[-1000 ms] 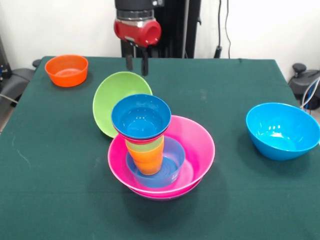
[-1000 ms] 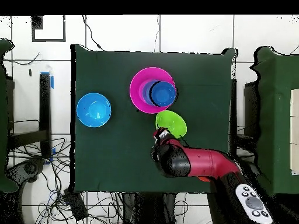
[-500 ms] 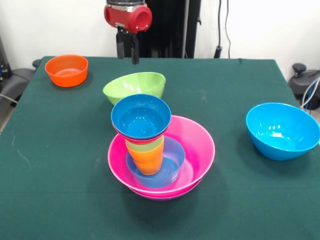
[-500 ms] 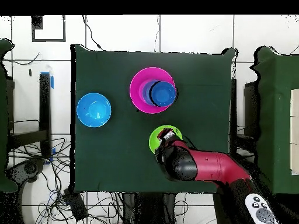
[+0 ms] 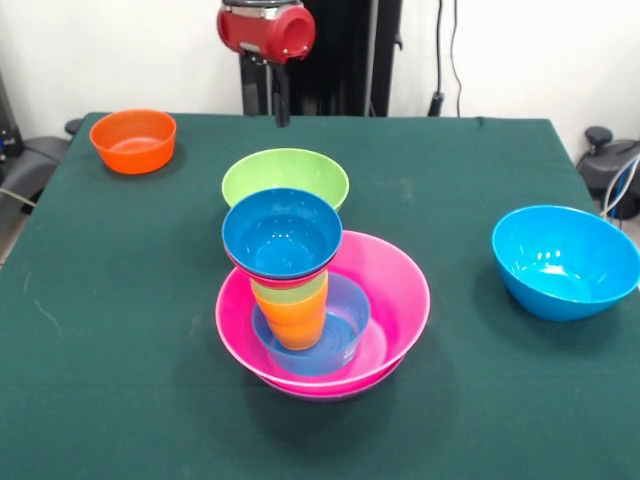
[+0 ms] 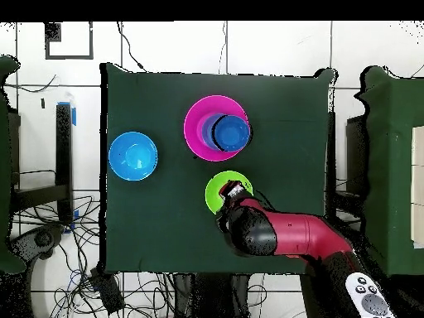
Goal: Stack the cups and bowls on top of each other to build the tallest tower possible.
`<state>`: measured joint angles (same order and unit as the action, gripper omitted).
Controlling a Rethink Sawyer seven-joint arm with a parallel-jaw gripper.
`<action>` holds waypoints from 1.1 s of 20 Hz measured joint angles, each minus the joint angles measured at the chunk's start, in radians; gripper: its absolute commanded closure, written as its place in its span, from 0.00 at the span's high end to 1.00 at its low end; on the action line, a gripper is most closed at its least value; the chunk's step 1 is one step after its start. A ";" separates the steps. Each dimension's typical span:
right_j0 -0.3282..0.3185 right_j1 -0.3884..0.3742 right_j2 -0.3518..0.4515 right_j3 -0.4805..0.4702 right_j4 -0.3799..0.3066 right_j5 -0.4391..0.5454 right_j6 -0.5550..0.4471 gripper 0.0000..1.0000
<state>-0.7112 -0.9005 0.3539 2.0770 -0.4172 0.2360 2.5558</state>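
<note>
The tower stands mid-table: a wide pink bowl nested over a purple bowl. Inside it are a light-blue bowl, the orange cup and the light green cup. A red bowl's rim and a dark-blue bowl top the pile. From overhead the tower shows as pink with blue on top. A lime green bowl sits upright just behind it. My gripper hangs open and empty above and behind that bowl, over the lime bowl's edge in the overhead view, gripper.
A sky-blue bowl rests alone at one side of the green tablecloth. A small orange bowl sits at the far corner on the other side. My red arm reaches in over the table edge.
The lime green bowl stood tilted on its rim a second ago and now rests upright on the table. My gripper has risen away from it.
</note>
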 measured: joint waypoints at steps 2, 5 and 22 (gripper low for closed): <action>0.003 0.011 0.003 0.000 0.000 -0.001 0.000 1.00; 0.015 0.040 0.005 -0.001 0.000 -0.010 0.000 1.00; 0.126 0.226 0.006 -0.019 0.001 -0.132 0.000 1.00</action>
<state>-0.5855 -0.6742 0.3596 2.0580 -0.4163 0.1035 2.5558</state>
